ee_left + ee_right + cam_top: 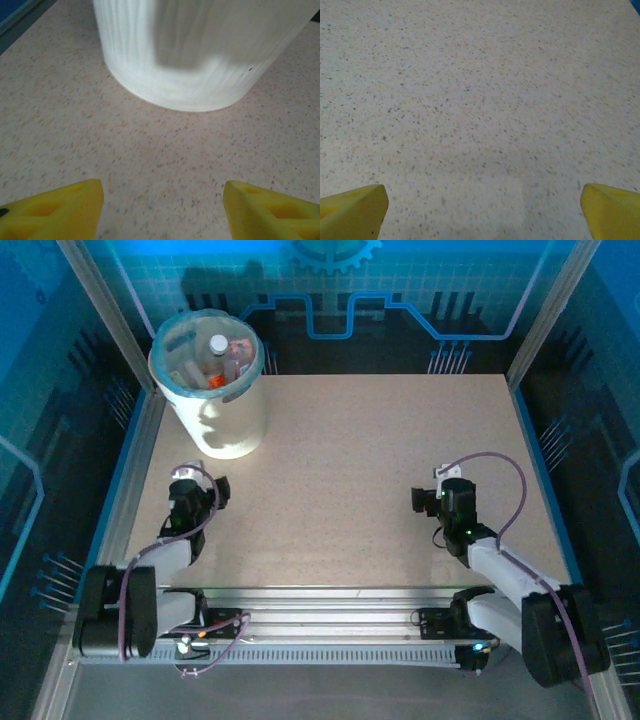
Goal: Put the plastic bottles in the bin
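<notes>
1. The plastic bottles (222,362) lie heaped inside the bin (225,425). A white cap and orange and pink labels show below the light blue liner rim. The pile is too tangled to count.
2. The bin stands upright at the far left corner of the bench (350,470). It is close to the left arm's side, which probably makes that arm the natural one for drops.
3. The left gripper (162,200) sits low over the bench, near the bin's foot and facing it. Its yellow fingers are spread apart with nothing between them, so it seems to have no load to deliver.
4. The right gripper (482,212) is well apart from the bin, on the bench's right side. Its fingers are also spread wide over bare speckled surface.
5. The top view looks down into the bin's mouth and gives the contents. The left wrist view instead gives the bin's streaky white lower wall meeting the bench, and nothing of the inside.
6. With every visible bottle in the bin, the task looks finished or nearly so.
</notes>
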{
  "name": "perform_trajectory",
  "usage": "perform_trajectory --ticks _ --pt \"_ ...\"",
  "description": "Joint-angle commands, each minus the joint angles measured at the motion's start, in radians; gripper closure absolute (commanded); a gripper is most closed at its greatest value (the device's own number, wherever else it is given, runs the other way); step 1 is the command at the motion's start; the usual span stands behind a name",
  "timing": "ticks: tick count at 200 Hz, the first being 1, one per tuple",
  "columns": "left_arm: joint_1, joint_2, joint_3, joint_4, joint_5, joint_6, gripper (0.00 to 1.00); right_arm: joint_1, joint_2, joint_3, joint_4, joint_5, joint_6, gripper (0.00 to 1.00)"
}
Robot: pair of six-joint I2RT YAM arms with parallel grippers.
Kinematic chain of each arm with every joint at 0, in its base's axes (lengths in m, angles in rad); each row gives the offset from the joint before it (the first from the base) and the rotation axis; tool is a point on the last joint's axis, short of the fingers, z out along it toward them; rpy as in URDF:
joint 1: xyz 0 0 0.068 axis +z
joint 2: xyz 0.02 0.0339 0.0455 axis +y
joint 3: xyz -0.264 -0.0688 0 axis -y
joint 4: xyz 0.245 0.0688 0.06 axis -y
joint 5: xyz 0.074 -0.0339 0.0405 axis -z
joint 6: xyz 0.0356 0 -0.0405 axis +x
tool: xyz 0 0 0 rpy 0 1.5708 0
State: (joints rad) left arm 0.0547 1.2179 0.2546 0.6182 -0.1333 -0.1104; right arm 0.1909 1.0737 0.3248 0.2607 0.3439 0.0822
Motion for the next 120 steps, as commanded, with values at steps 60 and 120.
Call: perform_trajectory --ticks 60,120 --pt "0.006 0.372 -0.035 0.674 0.219 0.081 0.29 -0.136 0.188 -0.006 0.46 -0.397 -0.166 0.0" --pt "0.016 0.341 0.06 0.445 0.196 0.063 0.1 -0.161 0.406 0.029 0.607 -0.458 -0.129 0.0"
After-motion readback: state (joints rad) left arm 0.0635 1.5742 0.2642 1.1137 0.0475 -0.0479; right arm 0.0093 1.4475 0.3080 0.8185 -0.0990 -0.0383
